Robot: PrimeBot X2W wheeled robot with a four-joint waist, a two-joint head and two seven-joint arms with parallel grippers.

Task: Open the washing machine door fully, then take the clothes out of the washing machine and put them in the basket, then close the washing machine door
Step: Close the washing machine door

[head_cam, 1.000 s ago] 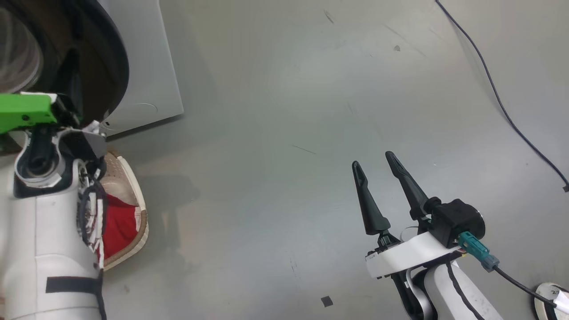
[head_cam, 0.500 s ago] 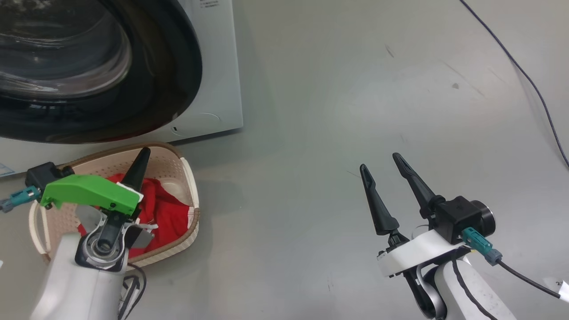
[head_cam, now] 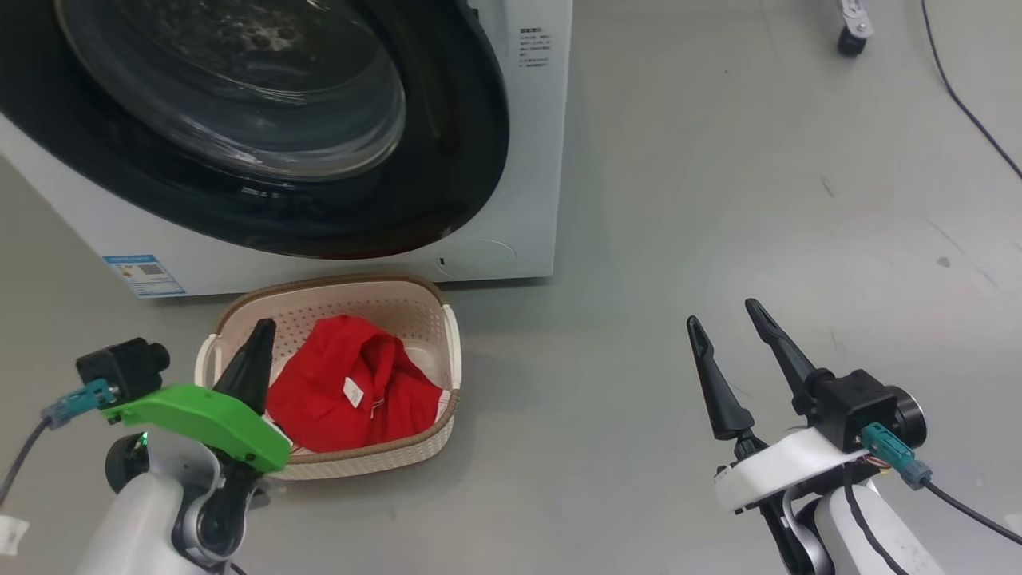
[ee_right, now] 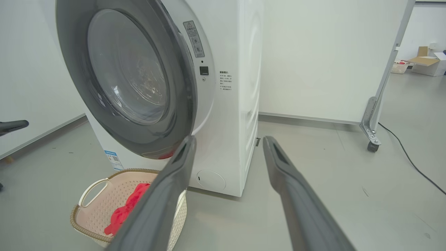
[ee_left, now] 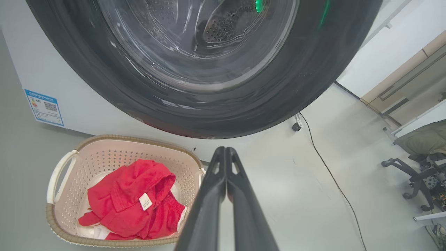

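The washing machine (head_cam: 527,160) is a white box whose door (head_cam: 447,160), black-rimmed with a clear glass bowl, stands partly open, off the front (ee_right: 181,87). In front of it on the floor stands the cream basket (head_cam: 335,291), with the red clothes (head_cam: 351,391) and their white tag inside. My left gripper (head_cam: 255,339) is shut and empty, its tip over the basket's left side. In the left wrist view its fingers (ee_left: 223,153) press together below the door (ee_left: 306,69), to the right of the basket (ee_left: 104,139). My right gripper (head_cam: 721,313) is open and empty over bare floor, well to the right.
A dark cable (head_cam: 974,120) runs over the grey floor at the far right. A partition's caster (ee_right: 372,144) stands right of the machine. An office chair base (ee_left: 414,181) and cardboard boxes (ee_right: 428,62) lie farther off. Open floor lies between basket and right gripper.
The head camera has swung, bringing machine and basket fuller into view. My left arm has moved across to beside the basket. The right gripper has shifted and turned a little.
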